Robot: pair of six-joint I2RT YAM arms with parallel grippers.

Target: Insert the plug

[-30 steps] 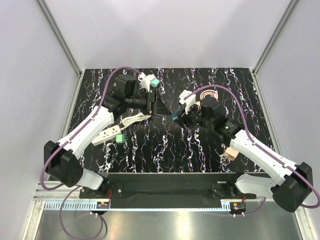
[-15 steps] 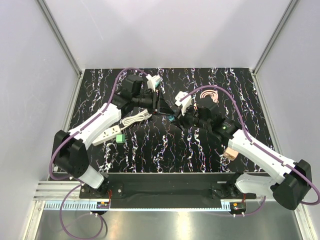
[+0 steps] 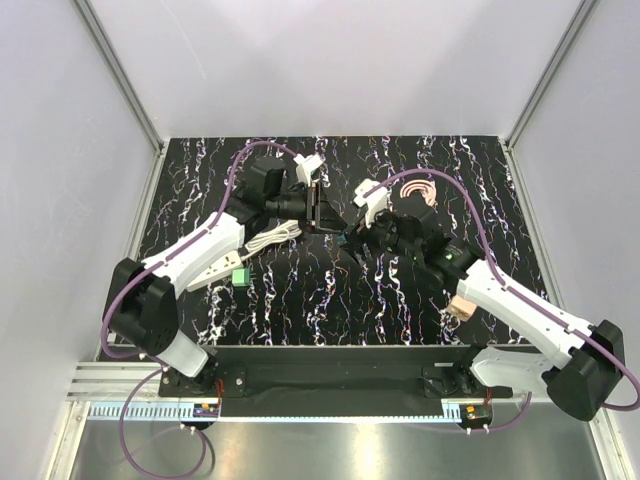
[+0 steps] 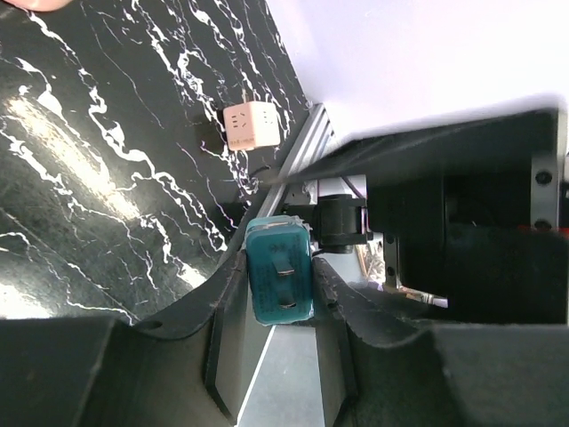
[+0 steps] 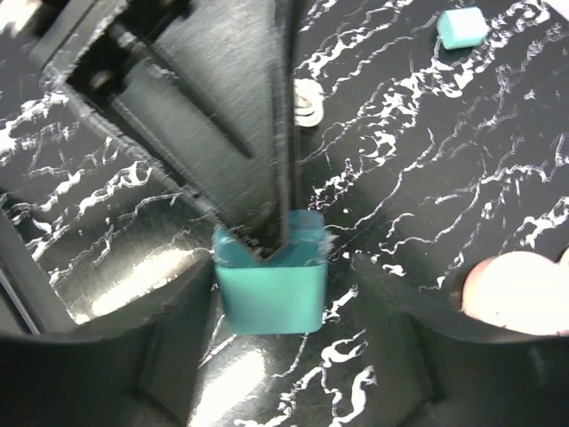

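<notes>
the plug (image 4: 278,283) appears lifted off the table (image 3: 400,300), near its middle, caught where the two tools meet nose to nose. the left gripper (image 4: 278,298) is pinching it: in the left wrist view both of its fingers press against the teal sides, and the two metal prongs face that camera. the right gripper (image 5: 277,302) flanks the same plug from the other end. in the right wrist view one finger touches it while a thin strip of marble shows beside the other, so i cannot tell whether that tool is gripping or has let go. i judge this a hand-over in mid-air, not yet finished. the white power strip (image 3: 214,268) lies on the left side of the table beside the left forearm, well apart from the plug, with a bright green cube (image 3: 240,275) just beside it and a white cable (image 3: 272,238) near. a second teal cube (image 5: 461,27) sits on the table. done so far: the plug is picked up. left to do: one arm lets go, then the prongs are turned toward a socket, carried over to the strip and pushed in
</notes>
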